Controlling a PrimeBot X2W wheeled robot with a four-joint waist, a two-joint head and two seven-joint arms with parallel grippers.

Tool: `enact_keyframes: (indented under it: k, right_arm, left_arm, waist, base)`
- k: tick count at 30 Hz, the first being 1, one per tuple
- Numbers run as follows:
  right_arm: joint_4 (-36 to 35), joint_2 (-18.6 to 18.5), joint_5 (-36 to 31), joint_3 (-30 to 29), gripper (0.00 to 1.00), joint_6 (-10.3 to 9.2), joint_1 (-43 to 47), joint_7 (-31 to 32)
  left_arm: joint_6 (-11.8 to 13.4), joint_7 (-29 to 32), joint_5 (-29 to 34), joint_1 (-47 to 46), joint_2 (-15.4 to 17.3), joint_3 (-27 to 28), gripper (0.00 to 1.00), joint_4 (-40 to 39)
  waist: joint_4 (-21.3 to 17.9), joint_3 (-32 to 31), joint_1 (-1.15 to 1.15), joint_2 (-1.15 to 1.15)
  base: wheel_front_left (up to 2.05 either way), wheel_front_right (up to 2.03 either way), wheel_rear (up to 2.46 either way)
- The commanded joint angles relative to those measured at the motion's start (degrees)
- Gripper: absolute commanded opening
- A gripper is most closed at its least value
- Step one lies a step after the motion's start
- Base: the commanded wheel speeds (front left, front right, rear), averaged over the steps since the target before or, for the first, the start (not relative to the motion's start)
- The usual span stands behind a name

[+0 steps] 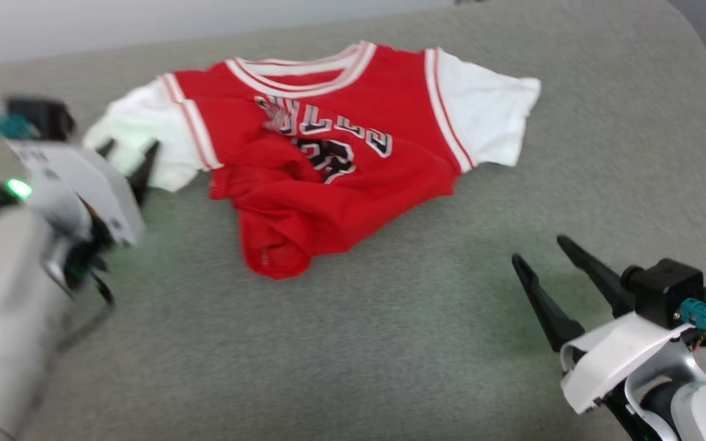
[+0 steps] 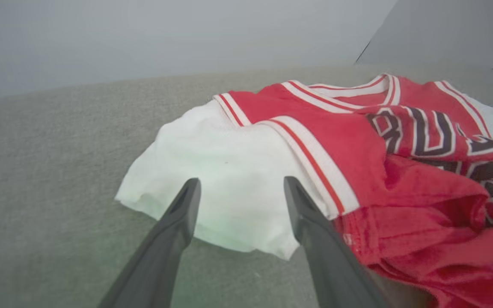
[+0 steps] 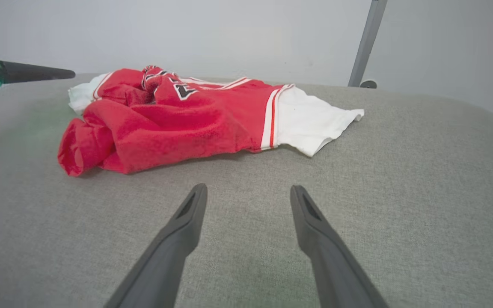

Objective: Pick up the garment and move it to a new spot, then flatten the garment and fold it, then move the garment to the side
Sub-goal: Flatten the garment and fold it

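The garment (image 1: 341,153), a red T-shirt with white sleeves and black lettering, lies crumpled on the grey fabric surface, its lower half bunched toward me. My left gripper (image 1: 131,148) stands open just at the edge of the white left sleeve (image 2: 225,188), fingers spread with nothing between them. In the left wrist view the two dark fingers (image 2: 178,214) frame that sleeve. My right gripper (image 1: 543,250) is open too, hovering over bare fabric well to the right and in front of the garment (image 3: 178,119); its fingers (image 3: 186,222) hold nothing.
The grey cushioned surface (image 1: 390,343) stretches wide in front and to the right. A pale wall runs behind it, and a grey metal pole (image 3: 364,42) rises past the far edge. The left arm's tip (image 3: 28,72) shows in the right wrist view.
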Motion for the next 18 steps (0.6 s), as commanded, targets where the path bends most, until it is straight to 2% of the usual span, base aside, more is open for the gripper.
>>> enact_keyframes:
  k: [1, 5, 7, 9, 14, 18]
  right_arm:
    - [0.51, -0.66, 0.35, -0.24, 1.00, -0.08, 1.20, 0.74]
    - [1.59, -2.91, 0.38, 0.60, 1.00, -0.07, 1.56, 4.63]
    - [1.92, -3.95, 1.05, 0.49, 1.00, -0.08, 1.11, 6.14]
    - [2.30, -5.39, 1.48, 0.18, 1.00, -0.08, 0.36, 7.54]
    - [3.37, -9.16, 2.50, -0.74, 1.00, -0.07, -2.44, 10.77]
    - [5.62, -12.00, 5.76, -1.66, 1.00, -0.08, -5.72, 14.29]
  left_arm:
    - [0.07, -2.32, -0.18, 2.35, -0.77, 0.03, 1.00, -0.85]
    - [1.72, -11.69, 0.45, 9.93, -2.60, 0.39, 1.00, -4.56]
    - [4.51, -17.36, 1.21, 13.79, -3.15, 1.19, 1.00, -6.68]
    - [6.92, -20.48, 2.14, 18.41, -4.16, 1.00, 1.00, -8.99]
    - [12.32, -22.88, 3.57, 28.47, -5.71, 4.34, 1.00, -18.09]
    - [16.60, -22.86, 9.98, 36.50, -7.36, 9.71, 1.00, -28.73]
  waist:
    - [4.35, -3.90, 0.00, 0.00]
    - [7.54, -5.82, 0.00, 0.00]
    - [9.09, -6.52, 0.00, 0.00]
    - [10.82, -7.06, 0.00, 0.00]
    - [14.69, -8.04, 0.00, 0.00]
    - [17.31, -8.20, 0.00, 0.00]
  base:
    - [0.00, 0.00, 0.00]
    - [0.00, 0.00, 0.00]
    - [0.00, 0.00, 0.00]
    - [0.00, 0.00, 0.00]
    - [0.00, 0.00, 0.00]
    - [0.00, 0.00, 0.00]
